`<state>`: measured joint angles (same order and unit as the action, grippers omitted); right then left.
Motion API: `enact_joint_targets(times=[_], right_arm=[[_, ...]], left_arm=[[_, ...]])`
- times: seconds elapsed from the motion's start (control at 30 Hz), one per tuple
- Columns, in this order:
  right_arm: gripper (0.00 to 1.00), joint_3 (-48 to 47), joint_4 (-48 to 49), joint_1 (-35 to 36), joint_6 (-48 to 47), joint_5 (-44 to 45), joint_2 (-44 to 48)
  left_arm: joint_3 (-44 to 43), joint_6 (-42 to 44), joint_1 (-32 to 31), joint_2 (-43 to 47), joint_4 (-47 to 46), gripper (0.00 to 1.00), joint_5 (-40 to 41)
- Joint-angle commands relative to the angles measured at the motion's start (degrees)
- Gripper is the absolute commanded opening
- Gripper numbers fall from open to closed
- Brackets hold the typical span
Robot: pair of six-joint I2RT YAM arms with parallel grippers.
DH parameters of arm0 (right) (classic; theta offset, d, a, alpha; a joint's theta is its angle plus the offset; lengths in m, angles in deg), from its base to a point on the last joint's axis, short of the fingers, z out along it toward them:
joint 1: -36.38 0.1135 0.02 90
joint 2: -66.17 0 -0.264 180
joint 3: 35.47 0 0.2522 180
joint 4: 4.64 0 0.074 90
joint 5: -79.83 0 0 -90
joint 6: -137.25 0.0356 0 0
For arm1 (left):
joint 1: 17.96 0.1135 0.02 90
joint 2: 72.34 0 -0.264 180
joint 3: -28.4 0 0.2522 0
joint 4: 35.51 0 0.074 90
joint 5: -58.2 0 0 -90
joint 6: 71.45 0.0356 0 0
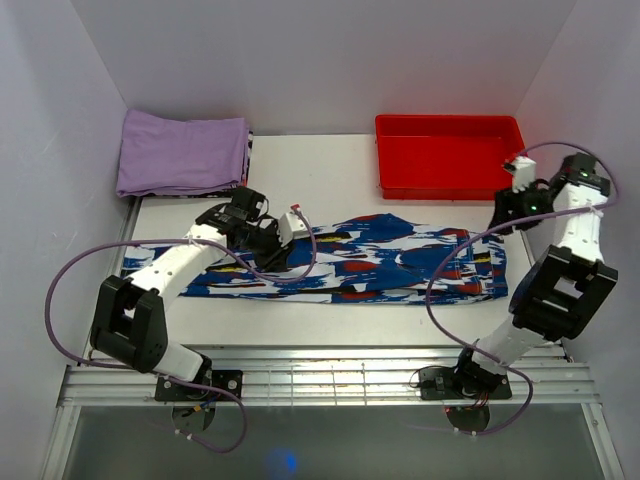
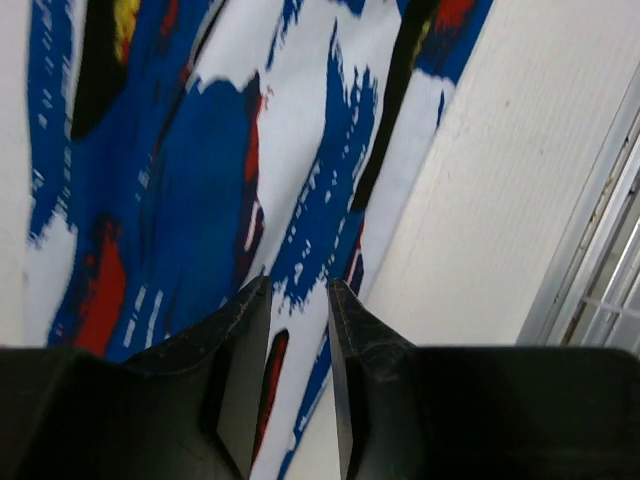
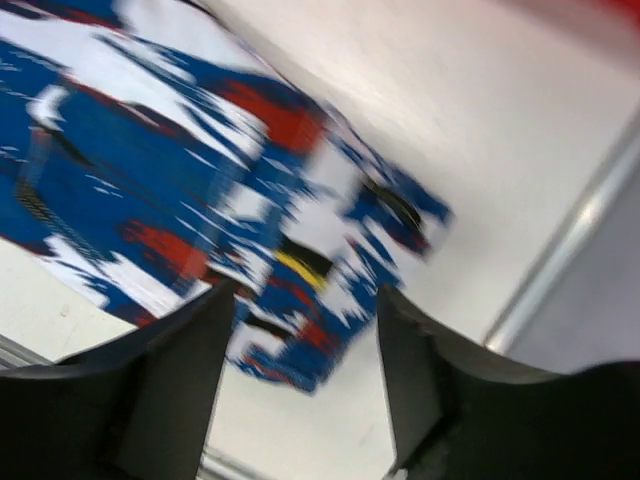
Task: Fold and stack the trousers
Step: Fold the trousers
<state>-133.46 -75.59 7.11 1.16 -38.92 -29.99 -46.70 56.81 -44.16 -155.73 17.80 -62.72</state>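
The trousers (image 1: 380,265), with a blue, white, red and black print, lie flat in a long strip across the table. My left gripper (image 1: 280,238) hovers over their left half. In the left wrist view the gripper (image 2: 300,292) has its jaws a small way apart, with nothing between them, above the trousers (image 2: 200,150) near their front edge. My right gripper (image 1: 505,215) is above the trousers' right end. In the blurred right wrist view the gripper (image 3: 300,300) is wide open and empty over the end of the trousers (image 3: 180,180).
A folded lilac cloth (image 1: 180,150) lies at the back left. A red tray (image 1: 450,155) stands at the back right, close behind my right gripper. A metal rail (image 1: 330,380) runs along the table's near edge. White walls close in both sides.
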Motion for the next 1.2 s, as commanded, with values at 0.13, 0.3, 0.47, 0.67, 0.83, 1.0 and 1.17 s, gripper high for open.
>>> enact_joint_targets(times=[0.13,0.3,0.47,0.67,0.83,1.0,1.17], right_arm=[[0.45,11.1,6.3,34.4,-5.7,-7.2,9.9],[0.43,23.4,20.3,51.8,-9.2,-0.1,14.0],[0.42,29.5,26.9,57.6,-12.4,2.9,15.1],[0.41,32.8,29.7,59.2,-14.2,6.9,14.4],[0.41,34.7,31.8,60.2,-14.9,8.5,13.8],[0.41,36.1,32.3,60.9,-15.2,9.1,13.5],[0.41,36.9,32.8,61.4,-15.5,9.6,13.7]], left_arm=[[2.9,2.3,9.9,0.3,9.2,0.39,-7.2],[4.9,3.4,13.0,0.9,9.6,0.43,-12.9],[9.7,7.9,13.1,3.7,5.3,0.44,-11.3],[12.3,17.3,13.1,0.8,4.0,0.36,-8.0],[13.6,18.2,13.0,-0.9,-0.5,0.36,-5.5],[13.6,19.3,13.0,-2.6,-1.1,0.36,-5.6],[14.7,20.5,13.0,-2.5,-1.0,0.38,-6.0]])
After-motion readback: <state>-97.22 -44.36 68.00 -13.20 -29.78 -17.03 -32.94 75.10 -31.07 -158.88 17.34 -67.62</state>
